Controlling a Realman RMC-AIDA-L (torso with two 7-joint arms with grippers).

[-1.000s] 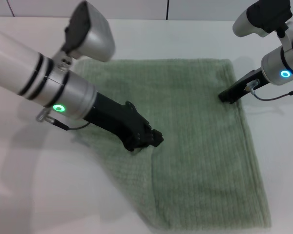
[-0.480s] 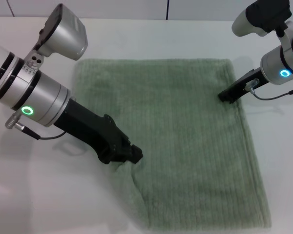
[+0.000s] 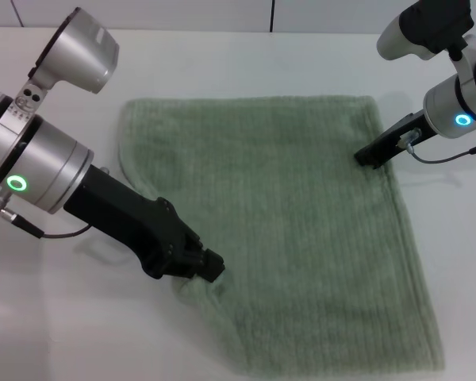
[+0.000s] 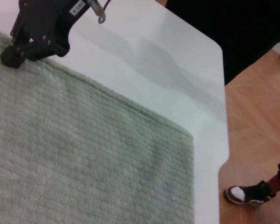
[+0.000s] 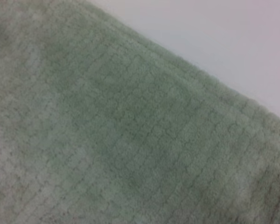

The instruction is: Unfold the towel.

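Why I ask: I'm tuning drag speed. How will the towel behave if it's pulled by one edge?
The towel is probably floppy: it bunches into a wrinkle where the left gripper holds its edge. Its ribbed terry pile likely grips rather than slips on the white table. The right gripper pressing its far edge should limit sliding.

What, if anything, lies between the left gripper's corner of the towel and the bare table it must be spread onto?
Nothing visible. The left gripper sits at the towel's near-left edge, with only bare white table beyond it.
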